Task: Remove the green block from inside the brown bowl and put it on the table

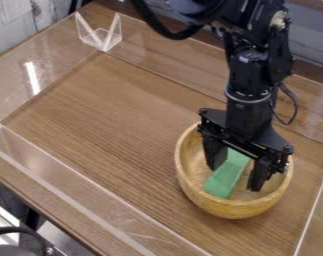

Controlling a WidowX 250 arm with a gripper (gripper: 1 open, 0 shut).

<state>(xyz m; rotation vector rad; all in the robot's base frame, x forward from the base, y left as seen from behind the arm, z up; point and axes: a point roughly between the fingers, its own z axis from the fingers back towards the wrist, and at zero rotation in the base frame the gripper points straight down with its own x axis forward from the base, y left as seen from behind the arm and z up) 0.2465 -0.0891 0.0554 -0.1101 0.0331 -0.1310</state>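
Note:
The green block [225, 181] lies inside the brown bowl [195, 188], which stands on the table [110, 110] at the lower right. My gripper [237, 167] points straight down into the bowl, its black fingers open and straddling the upper end of the block. One finger is to the block's left, the other to its right toward the right rim. Whether the fingertips touch the block is hard to tell. The block rests on the bowl's floor, its lower end toward the near rim.
Clear acrylic walls [44, 60] run along the table's left and near edges. A small clear acrylic stand [100, 32] sits at the far left corner. The black arm [257, 50] rises from the bowl toward the top right.

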